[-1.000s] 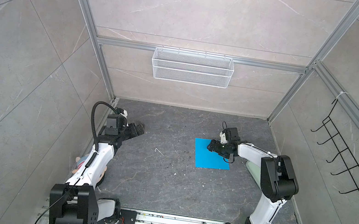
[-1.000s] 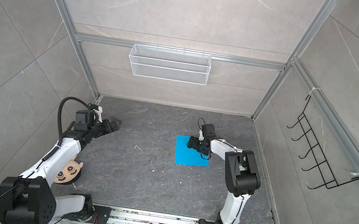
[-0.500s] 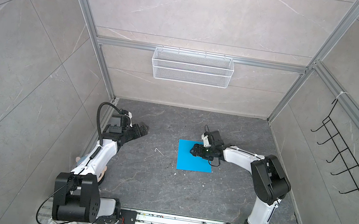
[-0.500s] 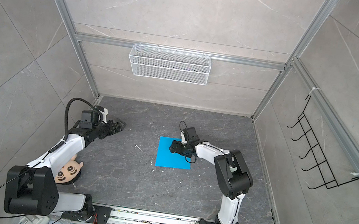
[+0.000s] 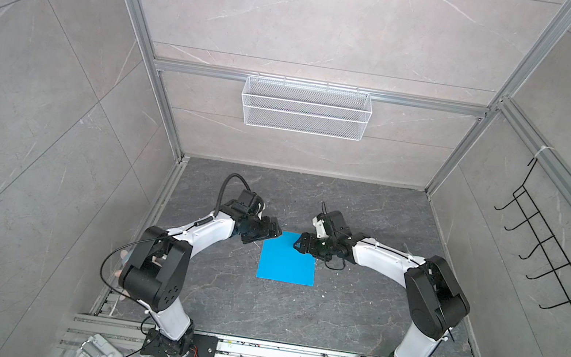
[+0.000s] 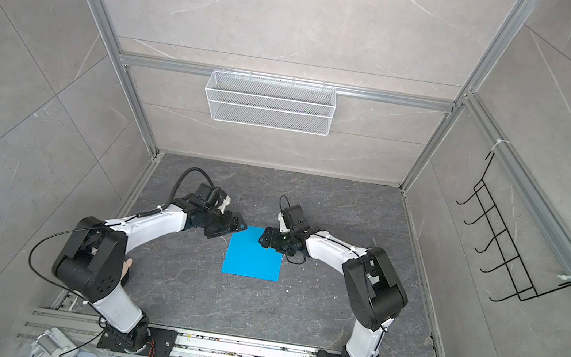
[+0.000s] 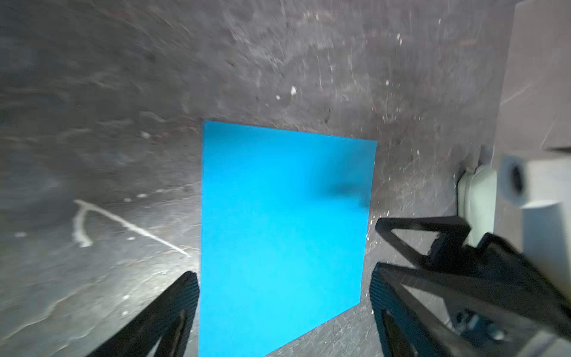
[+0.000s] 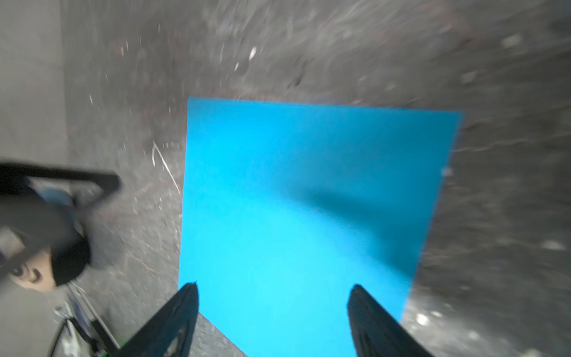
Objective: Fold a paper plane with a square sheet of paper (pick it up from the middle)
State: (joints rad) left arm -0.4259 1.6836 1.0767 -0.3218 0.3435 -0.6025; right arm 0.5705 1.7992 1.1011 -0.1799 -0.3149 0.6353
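Blue sheet (image 5: 286, 262) lies flat mid-frame; left hand (image 5: 274, 234) and right hand (image 5: 298, 243), both released, sit at its upper corners.

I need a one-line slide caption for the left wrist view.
Open left gripper poised over the square sheet of paper, which lies flat and unfolded on the dark grey table.

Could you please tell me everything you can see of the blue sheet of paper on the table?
The bright sky-blue square sheet of paper is plain, thin and unfolded, and lies flat on the dark grey stone-look table, midway between the arms. The open left gripper is at one far corner, the open right gripper over the other; whether either touches it cannot be told.
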